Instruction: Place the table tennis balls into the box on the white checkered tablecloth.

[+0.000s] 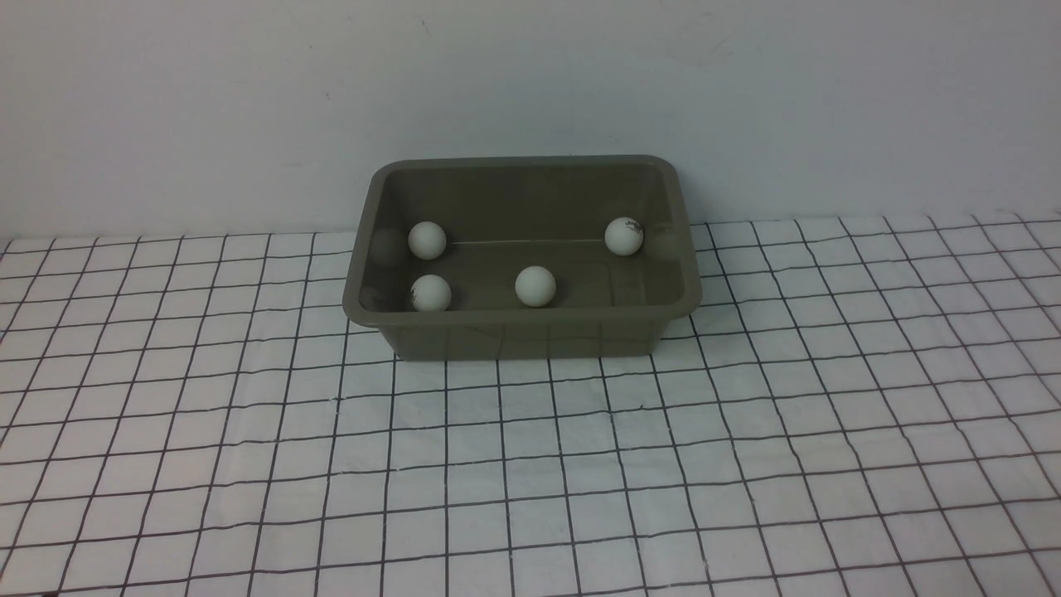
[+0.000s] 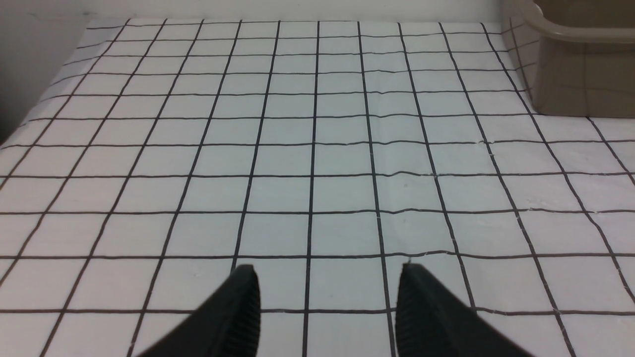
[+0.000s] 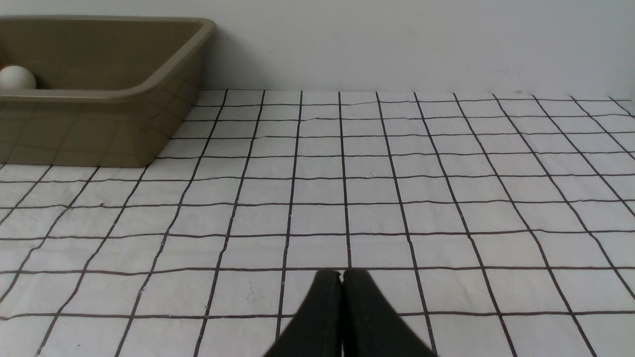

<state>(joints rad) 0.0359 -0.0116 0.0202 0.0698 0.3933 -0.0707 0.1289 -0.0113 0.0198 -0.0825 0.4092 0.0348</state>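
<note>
the box [image 1: 522,327] sits at the far middle of the white checkered tablecloth [image 1: 530,464], its far rim close to the pale wall [image 1: 530,83]. all four table tennis balls lie inside it. the far-left ball [image 1: 427,240] rests near the far wall on the left, and the near-left ball [image 1: 431,293] lies just nearer than it, close to the near wall, showing a small dark mark. the middle ball [image 1: 535,286] lies around the centre of the floor, toward the near wall. the far-right ball [image 1: 623,236] sits at the far right with a dark logo on top. no ball touches another.

neither arm shows in the front view. in the left wrist view, the left gripper [image 2: 327,282] hangs over bare cloth with its black fingers [image 2: 238,307] spread apart and nothing between them; a corner of the box stands well away from it. in the right wrist view, the right gripper [image 3: 342,280] has its fingers [image 3: 322,312] pressed together, holding nothing, over bare cloth, with the box and one ball visible farther off to the left.
</note>
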